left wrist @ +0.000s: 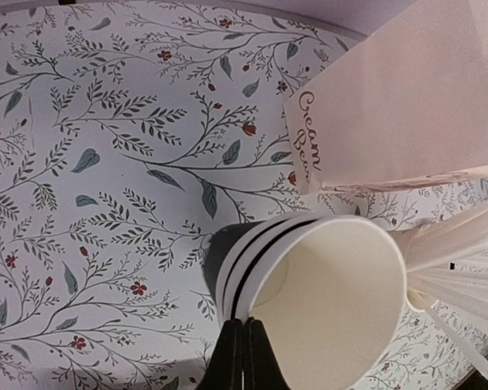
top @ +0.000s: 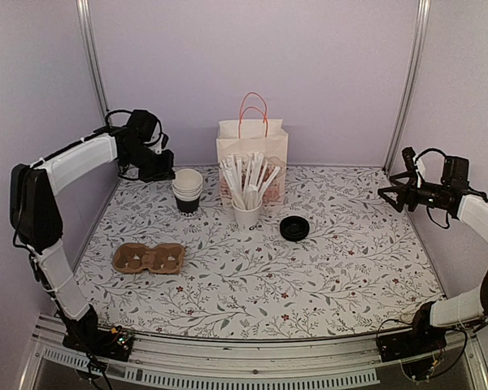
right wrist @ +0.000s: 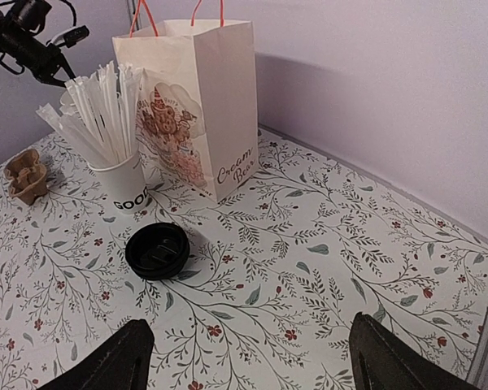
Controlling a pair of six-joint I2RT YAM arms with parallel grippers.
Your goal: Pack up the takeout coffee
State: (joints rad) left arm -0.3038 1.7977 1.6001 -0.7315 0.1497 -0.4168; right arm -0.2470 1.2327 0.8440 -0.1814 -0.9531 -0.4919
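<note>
l arm (top: 77, 158) rises from its base at 7 o'clock, elbow bent out at 9, forearm running up-right twd 11. left gripper (top: 161, 171) tips down twd 5 o'clock, fingers (left wrist: 242, 357) pressed flat together. r arm (top: 480, 215) climbs from its base at 5 o'clock along the 3 o'clock edge, wrist abt level. right gripper (top: 390, 195) points twd 9, both jaws spread wide apart.

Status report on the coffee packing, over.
Left pincer shut over the cup stack. Right pincer open, empty. Black lid loose on the table, no lidded cup seen. Stick cup stands before the bag.
</note>
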